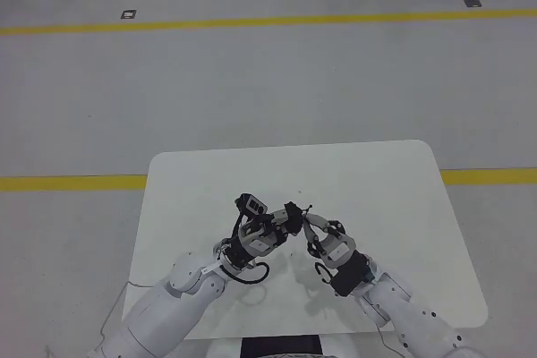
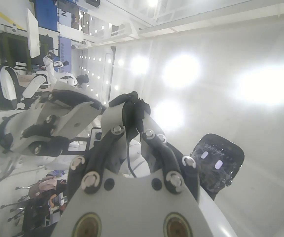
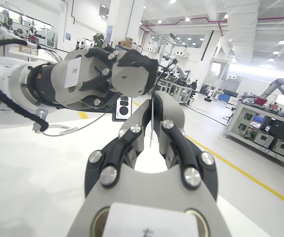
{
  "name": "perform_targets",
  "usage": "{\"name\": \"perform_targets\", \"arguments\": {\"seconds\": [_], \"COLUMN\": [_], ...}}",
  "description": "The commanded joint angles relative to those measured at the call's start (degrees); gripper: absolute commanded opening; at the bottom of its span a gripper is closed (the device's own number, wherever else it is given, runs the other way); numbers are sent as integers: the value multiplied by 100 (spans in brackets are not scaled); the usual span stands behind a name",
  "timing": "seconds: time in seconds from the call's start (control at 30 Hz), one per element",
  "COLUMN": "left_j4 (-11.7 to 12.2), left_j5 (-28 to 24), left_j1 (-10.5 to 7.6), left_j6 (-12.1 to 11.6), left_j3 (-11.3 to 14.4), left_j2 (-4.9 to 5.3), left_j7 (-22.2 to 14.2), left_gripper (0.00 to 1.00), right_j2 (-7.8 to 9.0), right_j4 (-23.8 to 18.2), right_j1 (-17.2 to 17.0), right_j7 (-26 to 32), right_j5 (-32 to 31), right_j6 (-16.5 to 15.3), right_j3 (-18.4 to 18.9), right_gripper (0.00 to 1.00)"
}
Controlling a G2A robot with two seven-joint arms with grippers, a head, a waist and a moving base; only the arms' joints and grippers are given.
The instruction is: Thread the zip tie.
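Holding the zip tie (image 3: pixel 151 124) above the table (image 1: pixel 385 179), L gripper (image 2: pixel 132 107) clamps it & R gripper (image 3: pixel 153 104) is closing around it mid-threading; next prob needs tail aligned w/ head slot.

Zip tie (image 3: pixel 151 124): one end hidden inside left gripper (image 3: pixel 144 65); head cannot be made out. Top view: it is too small to trace. Table (image 1: pixel 412 179): near edge partly covered by both arms.
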Motion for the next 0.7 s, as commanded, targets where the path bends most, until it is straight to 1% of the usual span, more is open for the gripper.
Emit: {"name": "perform_targets", "arguments": {"seconds": [0.0, 0.2, 0.3, 0.5, 0.67], "left_j4": [0, 0, 0, 0, 0], "left_j5": [0, 0, 0, 0, 0], "left_j1": [0, 0, 0, 0, 0], "left_j6": [0, 0, 0, 0, 0], "left_j3": [0, 0, 0, 0, 0], "left_j2": [0, 0, 0, 0, 0], "left_j7": [0, 0, 0, 0, 0], "left_gripper": [0, 0, 0, 0, 0], "right_j2": [-7, -11, 16, 111, 185], "right_j4": [-3, 20, 95, 214, 236], "right_j1": [-22, -65, -32, 72, 150], "right_j7": [-18, -81, -68, -41, -15], "right_j5": [-42, -96, -96, -96, -96], "right_j6": [14, 35, 38, 143, 249], "right_j3": [23, 79, 67, -91, -223], "right_gripper": [0, 0, 0, 0, 0]}}
